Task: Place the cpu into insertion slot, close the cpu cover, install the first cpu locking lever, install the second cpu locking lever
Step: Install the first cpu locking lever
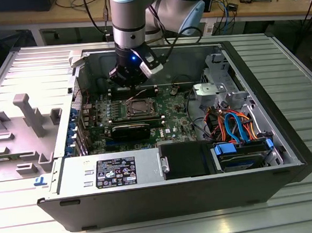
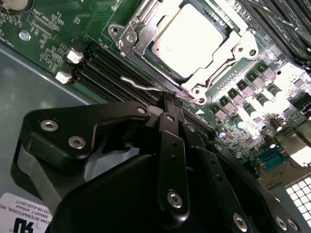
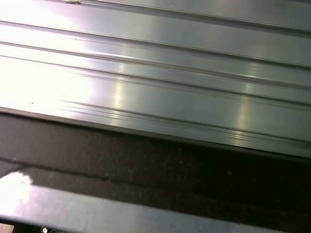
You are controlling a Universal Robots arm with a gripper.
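Inside the open computer case, the cpu [image 2: 187, 36] lies flat in its socket [image 1: 139, 107] on the green motherboard. Its dull silver top shows through the window of the cpu cover [image 2: 138, 31], which is folded down over it. A thin wire locking lever [image 2: 141, 85] slants away from the socket out over the memory slots. My gripper [image 2: 170, 97] is shut and holds nothing, its tips right at that lever wire. In the exterior view the gripper [image 1: 133, 86] hangs just behind the socket, low over the board.
Black memory slots [image 2: 107, 68] flank the socket. The grey power supply [image 1: 111, 171], a black block [image 1: 184, 160], a drive bay with blue brackets [image 1: 242, 153] and coloured cables [image 1: 232, 124] fill the case's near side. A grey parts tray with upright holders lies at the exterior view's left.
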